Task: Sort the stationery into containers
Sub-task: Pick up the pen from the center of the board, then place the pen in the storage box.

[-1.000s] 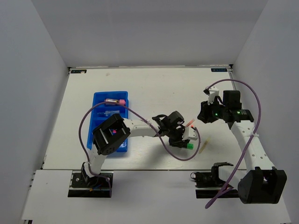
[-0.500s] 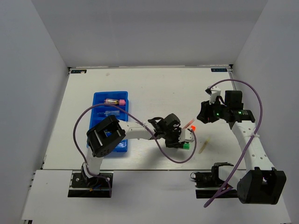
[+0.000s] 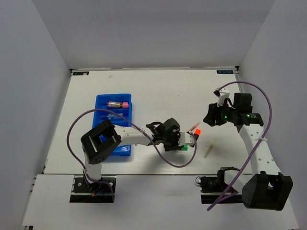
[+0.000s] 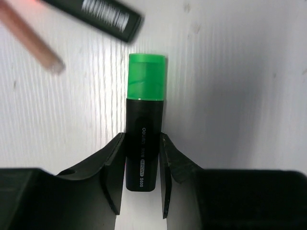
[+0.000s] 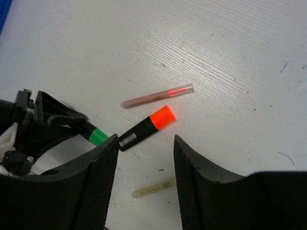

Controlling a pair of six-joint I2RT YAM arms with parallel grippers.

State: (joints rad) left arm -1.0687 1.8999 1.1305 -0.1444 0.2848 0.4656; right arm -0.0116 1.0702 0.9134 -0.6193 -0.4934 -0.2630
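Observation:
My left gripper (image 4: 142,140) is shut on the black body of the green-ended highlighter (image 4: 146,120), low over the table at centre (image 3: 178,143). Its green end (image 3: 183,147) points right. Just right of it lie the orange-ended highlighter (image 3: 195,133), a thin pink stick (image 3: 193,127) and a beige stick (image 3: 208,149). My right gripper (image 3: 209,120) is open and empty above them; its view shows the orange highlighter (image 5: 148,127), pink stick (image 5: 156,96) and beige stick (image 5: 156,188). The blue tray (image 3: 100,103) at left holds a pink tube (image 3: 118,104) and a clear pen (image 3: 112,116).
The left arm's purple cable (image 3: 165,160) loops over the table in front of the highlighters. The right arm's cable (image 3: 261,96) arches by the right wall. Grey walls close in the white table on three sides.
My left gripper has moved left, toward the tray, carrying the green highlighter away from the orange one. The right gripper has barely moved.

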